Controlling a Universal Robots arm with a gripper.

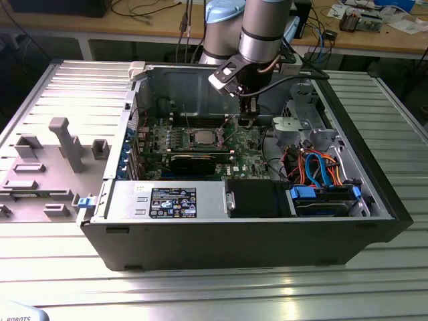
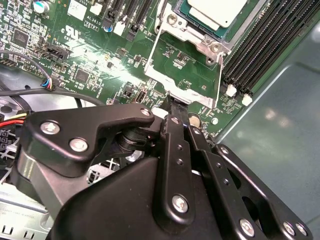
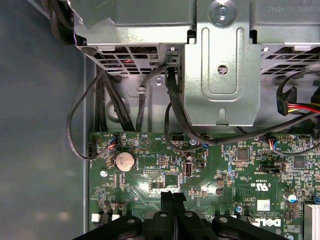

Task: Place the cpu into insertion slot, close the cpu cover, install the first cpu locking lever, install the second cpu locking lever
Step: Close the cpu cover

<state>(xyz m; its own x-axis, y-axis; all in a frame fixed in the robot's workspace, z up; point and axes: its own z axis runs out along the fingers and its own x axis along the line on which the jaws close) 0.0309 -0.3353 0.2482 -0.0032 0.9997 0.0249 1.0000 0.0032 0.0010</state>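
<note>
The gripper (image 2: pixel 172 103) had its fingers pressed together, close to the free edge of the raised cover (image 2: pixel 192 96). Beyond it, the chip (image 2: pixel 215 10) sat in the socket (image 2: pixel 194 40) on the green board (image 2: pixel 95 60), which carried white printed markings.

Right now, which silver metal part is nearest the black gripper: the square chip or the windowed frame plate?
The thin silver frame plate with the window: swung open, its free edge is right at the gripper, while the square chip lies beyond.

Place: robotics lab or workshop
Desk: ribbed metal desk (image 1: pixel 200 294) carrying an opened computer case (image 1: pixel 234 241)
Background: wooden workbenches (image 1: pixel 100 28) strewn with cables (image 1: pixel 144 8) and parts
</note>
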